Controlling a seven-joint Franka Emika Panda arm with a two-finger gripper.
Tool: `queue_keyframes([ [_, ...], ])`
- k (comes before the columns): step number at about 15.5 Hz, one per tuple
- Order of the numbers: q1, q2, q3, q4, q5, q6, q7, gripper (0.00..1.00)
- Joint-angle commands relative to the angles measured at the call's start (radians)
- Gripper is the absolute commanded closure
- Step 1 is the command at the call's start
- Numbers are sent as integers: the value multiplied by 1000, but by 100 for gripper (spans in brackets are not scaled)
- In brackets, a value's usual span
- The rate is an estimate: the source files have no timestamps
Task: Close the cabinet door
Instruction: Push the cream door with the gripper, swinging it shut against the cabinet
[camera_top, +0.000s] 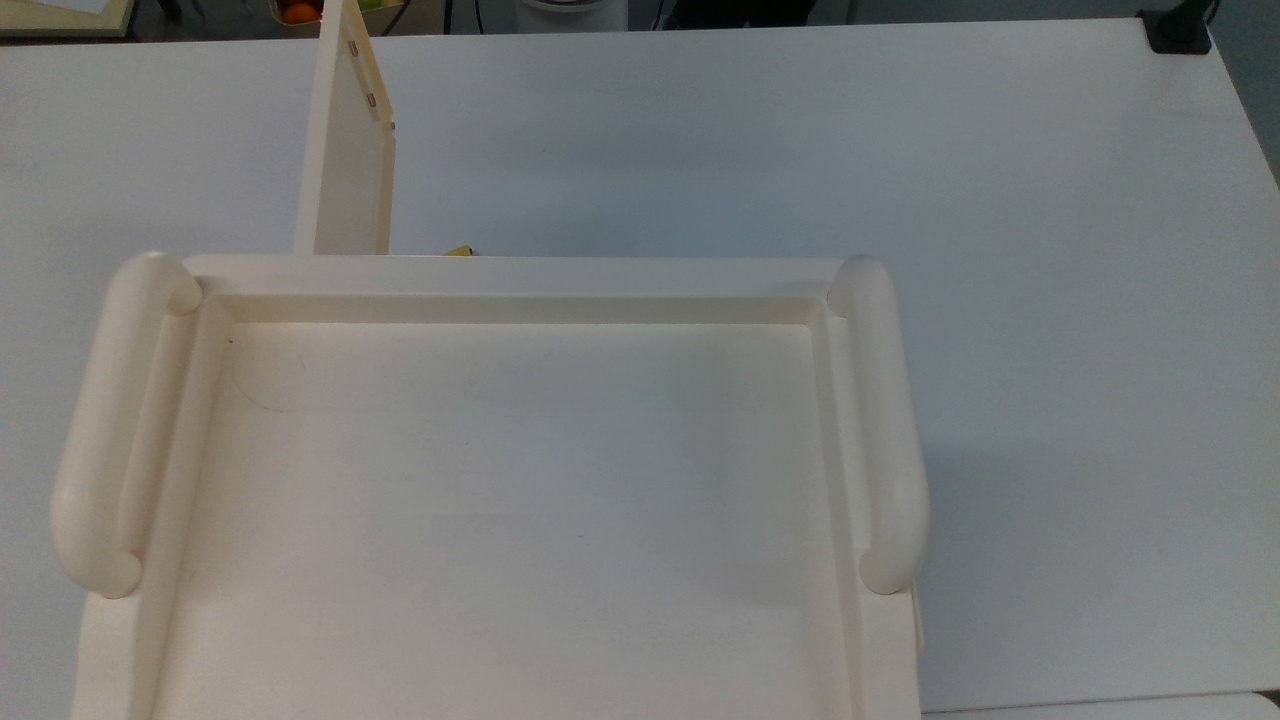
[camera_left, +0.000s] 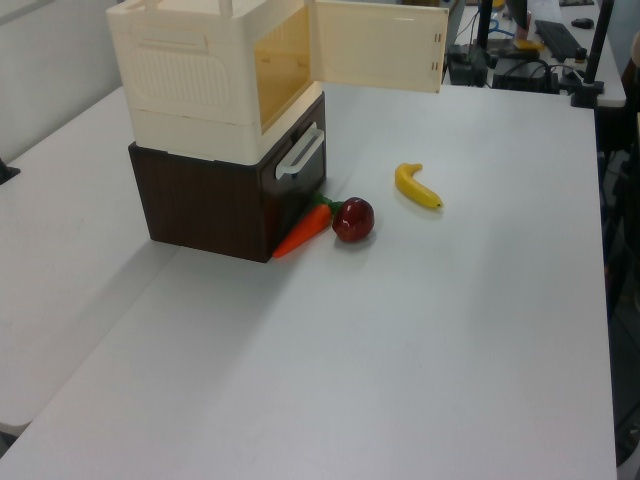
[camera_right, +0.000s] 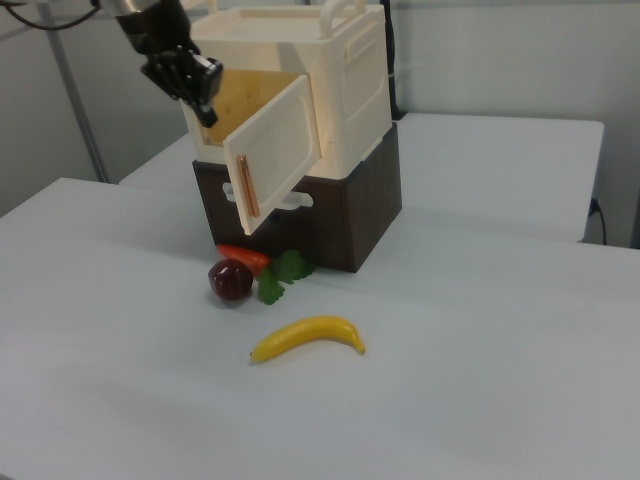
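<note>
White table (camera_left: 480, 330); cabinet door (camera_right: 272, 152) swung open; hand (camera_right: 190, 85) above door's top corner, finger state unclear.

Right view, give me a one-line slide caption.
Tool hovers by the open cabinet door; banana, apple and carrot lie below.

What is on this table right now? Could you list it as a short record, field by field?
cabinet: cream box with a tray-like top, stacked on a dark brown drawer unit
cabinet door: swung wide open, handle facing out in the right view
gripper: dark, up beside the door's upper free corner in the right view; whether it touches cannot be told
banana: lying on the table, apart from the other items
apple: dark red, next to the carrot
carrot: orange, by the drawer unit's base
task state: door not yet closed
</note>
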Motion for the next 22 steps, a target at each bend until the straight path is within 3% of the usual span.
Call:
queue_keyframes([
  [1, -43, 27, -47, -4, 65, 97, -77, 100],
  [3, -68, 61, -54, -4, 119, 135, -81, 100],
  [9, -61, 105, -47, -13, 155, 183, -78, 100],
  [14, -41, 110, -31, -23, 319, 224, -64, 100],
  [18, 33, 115, -21, -26, 327, 288, -60, 100],
  [22, 45, 165, 19, -35, 324, 411, -60, 100],
])
